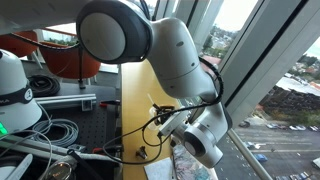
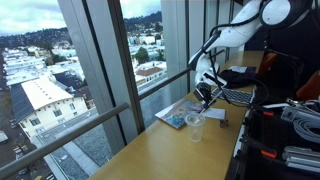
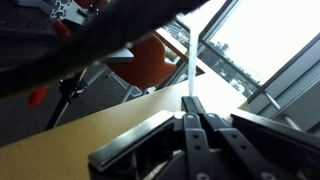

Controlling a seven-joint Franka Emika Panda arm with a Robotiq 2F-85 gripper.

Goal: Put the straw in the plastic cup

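Observation:
The plastic cup [image 2: 195,126] is small and clear and stands upright on the wooden table [image 2: 160,150] near the window. My gripper [image 2: 205,94] hangs above the cup, a little further back. In the wrist view the fingers [image 3: 193,112] are pressed together on a thin white straw [image 3: 188,72], which sticks out from between the tips. The cup is out of sight in the wrist view. In an exterior view the arm [image 1: 170,60] hides part of the cup.
A flat magazine [image 2: 176,118] lies on the table just beyond the cup. A window frame and rail [image 2: 110,110] run along the table's edge. Cables and equipment [image 2: 290,130] crowd the other side. A red chair [image 3: 150,62] stands behind the table.

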